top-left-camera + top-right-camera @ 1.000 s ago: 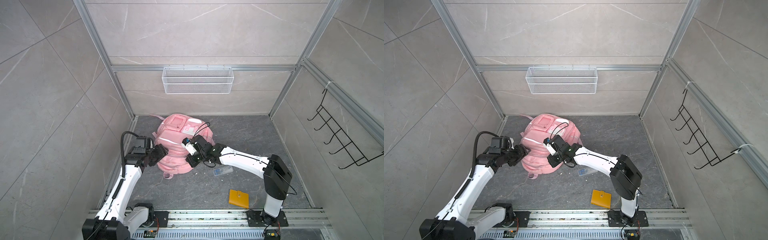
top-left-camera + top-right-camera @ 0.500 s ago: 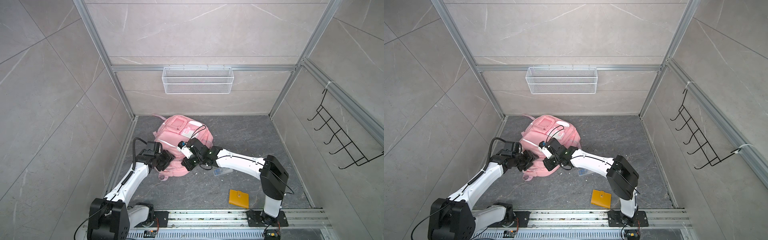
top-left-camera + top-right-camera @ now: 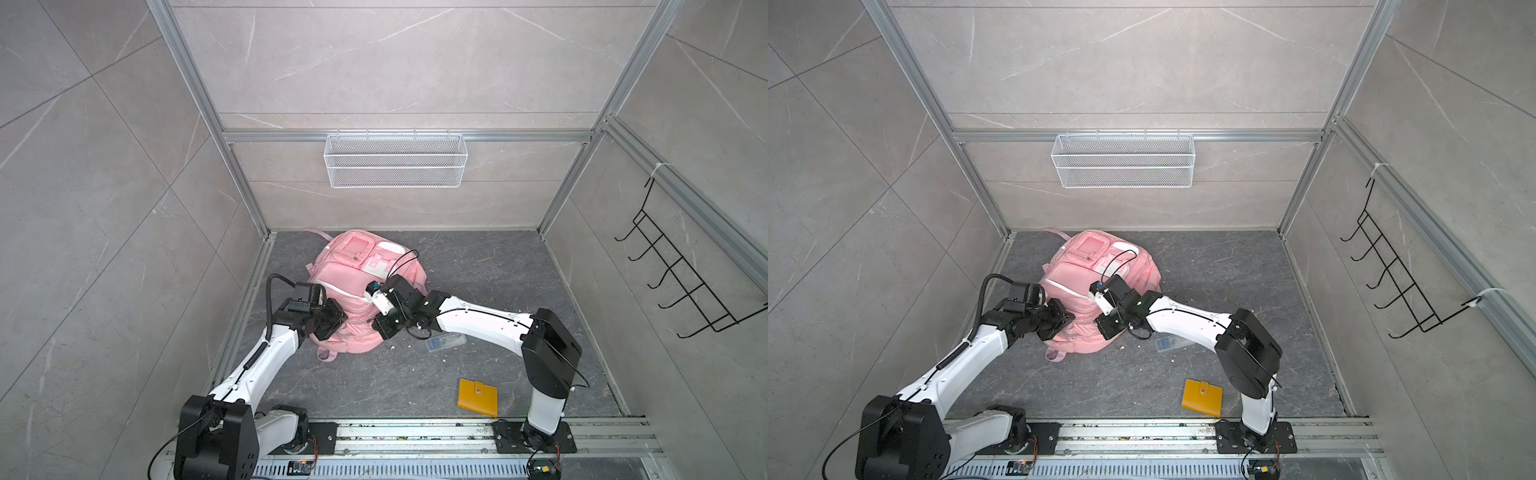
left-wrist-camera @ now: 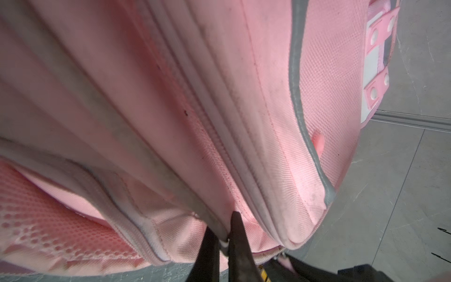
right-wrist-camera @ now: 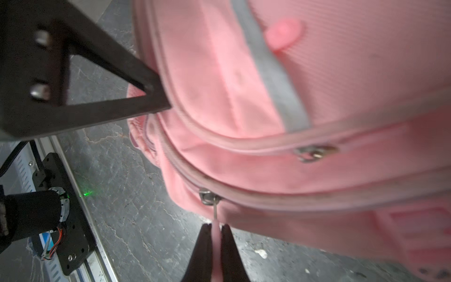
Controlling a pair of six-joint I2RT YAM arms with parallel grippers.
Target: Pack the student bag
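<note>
The pink student bag (image 3: 353, 286) (image 3: 1088, 270) lies on the dark floor near the back left corner. My left gripper (image 3: 338, 322) (image 3: 1068, 322) is at its left lower side. In the left wrist view the left gripper (image 4: 225, 234) is shut, pinching a fold of the bag (image 4: 170, 97) beside a zip seam. My right gripper (image 3: 376, 327) (image 3: 1100, 329) is at the bag's near right side. In the right wrist view the right gripper (image 5: 215, 228) is shut on a pink zipper pull (image 5: 216, 240) hanging from a metal slider (image 5: 206, 196).
A yellow wallet (image 3: 478, 397) lies on the floor near the front rail. A small clear-blue case (image 3: 446, 343) sits under the right arm. A white wire basket (image 3: 395, 166) hangs on the back wall and a black hook rack (image 3: 681, 286) on the right wall.
My left gripper has moved in against the bag and gone from open to shut on its fabric. The right gripper has kept its hold on the zipper pull.
</note>
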